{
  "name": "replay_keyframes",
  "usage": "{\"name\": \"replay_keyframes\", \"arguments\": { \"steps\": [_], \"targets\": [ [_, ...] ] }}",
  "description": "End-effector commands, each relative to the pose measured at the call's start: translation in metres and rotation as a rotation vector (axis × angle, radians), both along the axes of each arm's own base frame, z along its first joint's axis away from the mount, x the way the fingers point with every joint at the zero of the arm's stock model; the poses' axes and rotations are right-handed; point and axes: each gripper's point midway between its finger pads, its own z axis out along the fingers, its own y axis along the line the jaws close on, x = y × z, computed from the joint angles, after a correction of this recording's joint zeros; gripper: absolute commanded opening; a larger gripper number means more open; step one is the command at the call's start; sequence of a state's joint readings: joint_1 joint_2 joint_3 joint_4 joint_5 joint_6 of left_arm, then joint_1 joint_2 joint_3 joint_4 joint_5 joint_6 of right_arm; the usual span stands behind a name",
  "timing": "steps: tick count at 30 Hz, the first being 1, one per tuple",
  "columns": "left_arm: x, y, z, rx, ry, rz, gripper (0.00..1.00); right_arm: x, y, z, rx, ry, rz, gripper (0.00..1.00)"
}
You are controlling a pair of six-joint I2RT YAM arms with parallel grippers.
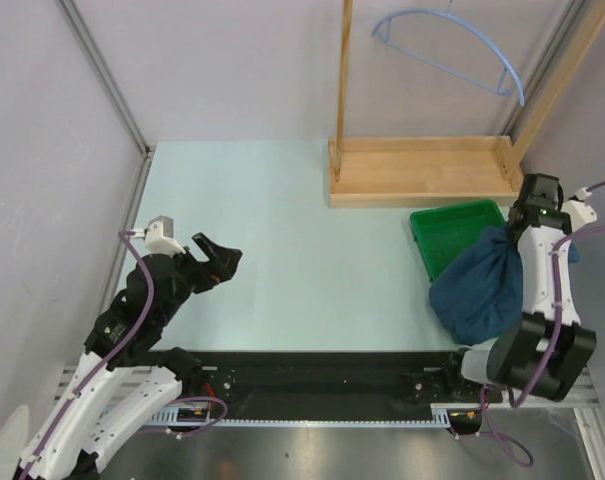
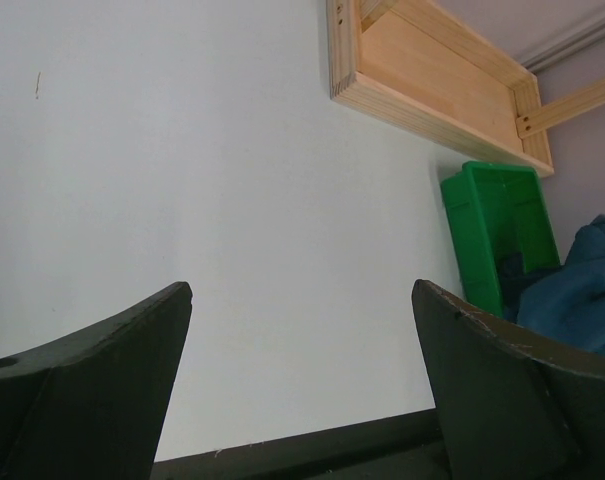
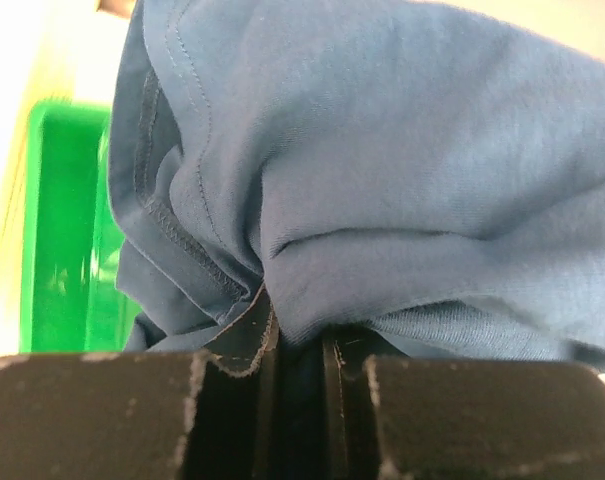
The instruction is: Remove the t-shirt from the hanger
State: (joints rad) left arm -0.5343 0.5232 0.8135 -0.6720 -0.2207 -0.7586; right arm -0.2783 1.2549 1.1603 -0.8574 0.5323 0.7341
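The teal-blue t-shirt (image 1: 479, 287) hangs in a crumpled bunch from my right gripper (image 1: 522, 232), over the near end of the green tray (image 1: 452, 222). In the right wrist view the jaws are shut on a fold of the t-shirt (image 3: 382, 170), which fills the frame. The pale blue hanger (image 1: 452, 50) hangs bare on the wooden rack at the top. My left gripper (image 1: 222, 262) is open and empty over the table at the left. In the left wrist view its dark fingers (image 2: 92, 370) stand wide apart, with the t-shirt (image 2: 582, 300) at the far right.
The wooden rack base (image 1: 422, 172) stands at the back right with an upright post (image 1: 343, 70). The green tray also shows in the left wrist view (image 2: 492, 230), below the rack base (image 2: 432, 75). Grey walls close in the left and back.
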Motion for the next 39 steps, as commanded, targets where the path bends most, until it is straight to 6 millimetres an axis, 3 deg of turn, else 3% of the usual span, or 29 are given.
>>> {"name": "replay_keyframes", "arguments": {
  "steps": [1, 5, 8, 12, 16, 18, 21, 22, 23, 25, 27, 29, 32, 37, 39],
  "targets": [
    [-0.006, 0.005, 0.014, -0.003, -0.041, -0.002, 0.96, 0.051, -0.043, -0.012, 0.077, -0.121, -0.047, 0.0],
    [-0.008, 0.011, 0.018, -0.001, -0.06, 0.019, 0.97, 0.082, -0.031, -0.027, 0.083, -0.013, 0.174, 0.0],
    [-0.006, 0.01, 0.017, -0.003, -0.06, 0.02, 0.97, 0.1, 0.002, -0.037, 0.072, 0.027, 0.372, 0.0],
    [-0.005, 0.004, 0.016, -0.015, -0.052, -0.004, 0.96, 0.107, 0.037, -0.056, 0.131, 0.048, 0.575, 0.02],
    [-0.007, 0.007, 0.015, -0.006, -0.056, 0.0, 0.97, 0.095, 0.05, -0.083, 0.205, 0.125, 0.614, 0.06],
    [-0.007, 0.008, 0.015, -0.005, -0.06, 0.004, 0.97, 0.078, 0.046, -0.103, 0.228, 0.186, 0.544, 0.08],
    [-0.007, 0.008, 0.014, -0.005, -0.061, 0.004, 0.96, 0.055, 0.038, -0.121, 0.26, 0.242, 0.456, 0.26],
    [-0.007, 0.007, 0.013, -0.006, -0.059, 0.001, 0.97, 0.052, 0.036, -0.122, 0.262, 0.245, 0.447, 0.4],
    [-0.007, 0.007, 0.011, -0.003, -0.054, 0.001, 0.97, 0.046, 0.037, -0.122, 0.265, 0.267, 0.44, 0.47],
    [-0.005, 0.005, 0.01, -0.001, -0.053, -0.006, 0.97, 0.044, 0.038, -0.11, 0.203, 0.297, 0.419, 0.66],
    [-0.004, 0.004, 0.009, 0.001, -0.051, -0.008, 0.97, 0.031, 0.036, -0.09, 0.115, 0.341, 0.369, 0.77],
    [-0.002, 0.002, 0.006, 0.004, -0.044, -0.011, 0.97, 0.027, 0.058, -0.082, 0.092, 0.344, 0.401, 0.99],
    [0.0, -0.001, 0.003, -0.006, -0.042, -0.019, 0.96, 0.016, 0.072, -0.067, 0.078, 0.314, 0.403, 1.0],
    [0.0, -0.002, 0.0, -0.003, -0.035, -0.022, 0.96, -0.011, 0.063, -0.035, 0.01, 0.288, 0.361, 1.0],
    [0.0, -0.001, -0.002, 0.004, -0.033, -0.019, 0.96, -0.014, 0.065, -0.01, -0.01, 0.22, 0.371, 1.0]
  ]
}}
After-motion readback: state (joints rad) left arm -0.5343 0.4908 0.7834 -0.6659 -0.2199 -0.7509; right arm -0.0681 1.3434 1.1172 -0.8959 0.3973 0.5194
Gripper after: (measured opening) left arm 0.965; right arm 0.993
